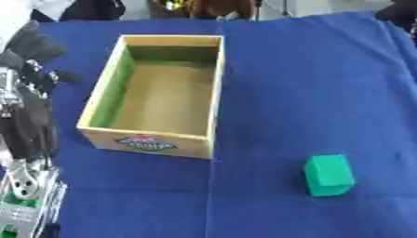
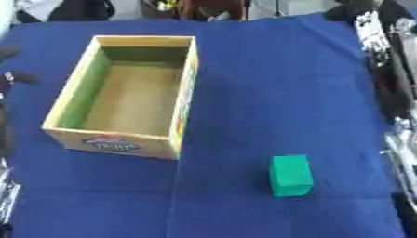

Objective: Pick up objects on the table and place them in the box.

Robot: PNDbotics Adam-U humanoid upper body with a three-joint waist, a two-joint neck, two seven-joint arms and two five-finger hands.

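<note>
While upright, green block (image 1: 329, 175), long axis toward box (image 1: 215, 93).

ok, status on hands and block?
Left hand raised beside wooden box, holding nothing. Right hand visible at right edge. Green rectangular block on blue cloth, path clear.

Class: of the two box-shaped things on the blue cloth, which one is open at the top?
The wooden box, hollow and empty; the green block is closed and solid-looking.
</note>
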